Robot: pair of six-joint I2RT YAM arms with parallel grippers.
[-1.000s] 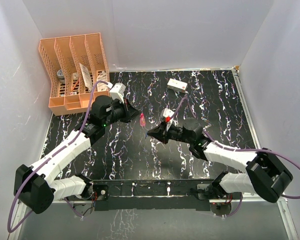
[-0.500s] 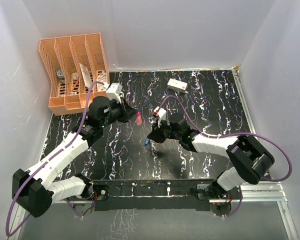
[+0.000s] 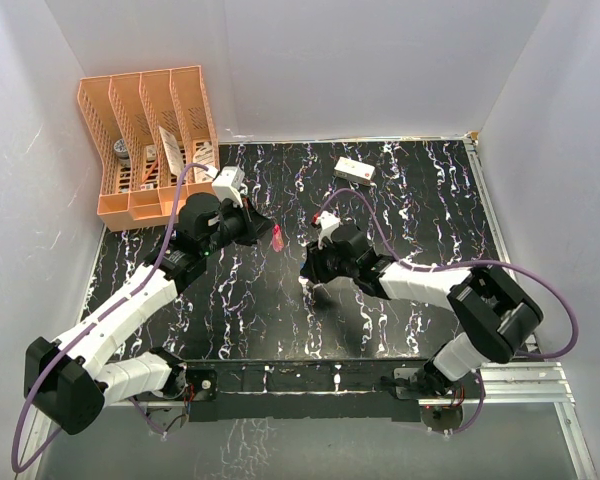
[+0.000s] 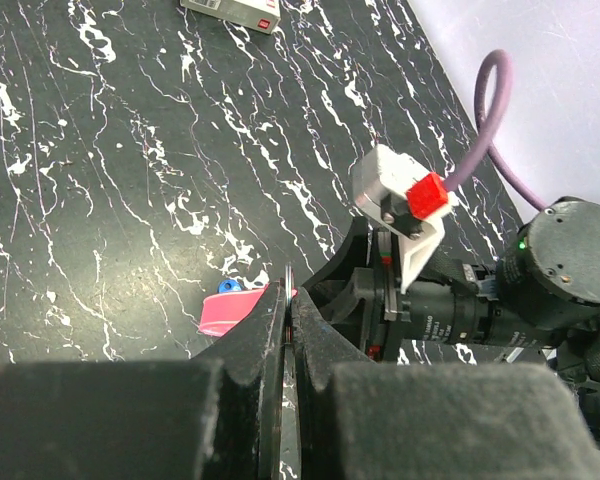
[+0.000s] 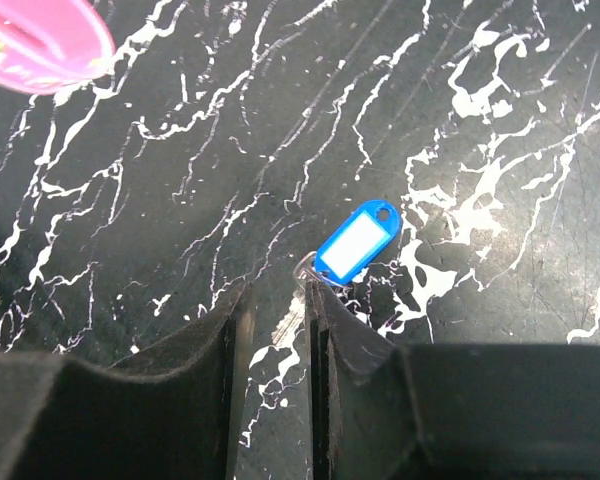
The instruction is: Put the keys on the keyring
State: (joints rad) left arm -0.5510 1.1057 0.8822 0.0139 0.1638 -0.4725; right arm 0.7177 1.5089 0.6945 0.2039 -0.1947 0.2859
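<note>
Above blue key [image 5: 355, 243], right gripper [image 5: 278, 297] slightly parted.

Left arm [image 3: 140, 290], right arm [image 3: 420, 283] crowd centre; white box [image 3: 354, 171], orange rack [image 3: 145, 140] behind.

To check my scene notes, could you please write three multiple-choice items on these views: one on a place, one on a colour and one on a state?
1. Where is the white box?
A) on the far part of the table
B) between the arm bases
C) in a pincer

2. What colour is the key at the left pincer?
A) green
B) pink
C) yellow

3. How is the blue key placed?
A) standing upright on the box
B) hanging from a cable
C) lying flat on the table

Answers:
1. A: the top view shows it on the table near the back wall.
2. B: the pink key sits at the tip of the closed fingers.
3. C: the right wrist view shows it flat on the marbled surface.
</note>
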